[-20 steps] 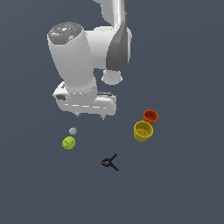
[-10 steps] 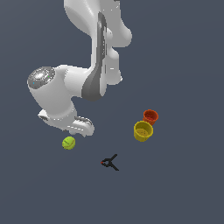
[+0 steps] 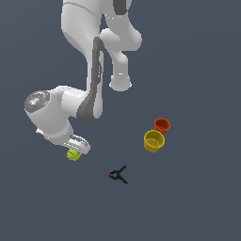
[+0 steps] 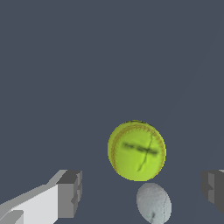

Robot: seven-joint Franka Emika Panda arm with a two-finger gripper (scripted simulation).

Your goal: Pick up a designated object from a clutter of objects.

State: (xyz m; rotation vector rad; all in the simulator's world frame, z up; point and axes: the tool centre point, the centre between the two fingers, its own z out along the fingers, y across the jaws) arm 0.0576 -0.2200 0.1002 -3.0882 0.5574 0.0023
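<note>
Yellow-green ball (image 4: 136,150) between wide-open gripper (image 4: 142,192).

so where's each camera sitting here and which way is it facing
Exterior view: off the arm, raised, looking down on the floor; it shows the white arm bent low over the yellow-green ball, with the yellow cup, orange-red cup and black clamp toward the exterior view's right.
Wrist view: on the wrist, facing down past the gripper; both open fingers show, with the ball between and beyond them and a pale grey sphere beside it.
Shared: the yellow-green ball and the gripper.
</note>
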